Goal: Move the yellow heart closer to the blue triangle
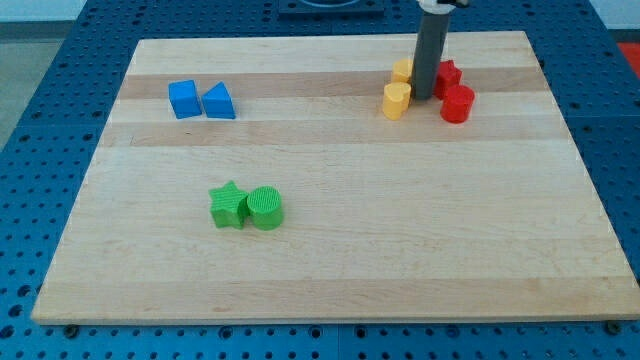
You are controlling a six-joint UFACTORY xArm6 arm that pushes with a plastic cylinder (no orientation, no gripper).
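The yellow heart (397, 101) lies on the wooden board (330, 250) near the view's top right. My tip (424, 96) stands just to the heart's right, close to it or touching it. The blue triangle (219, 101) lies far to the view's left at about the same height, next to a blue cube (183, 98). Another yellow block (403, 71) sits just above the heart, partly hidden by my rod.
Two red blocks lie right of my tip: one (448, 75) partly behind the rod and a red cylinder (457, 104) below it. A green star (229, 205) and a green cylinder (266, 208) sit together at the board's lower left.
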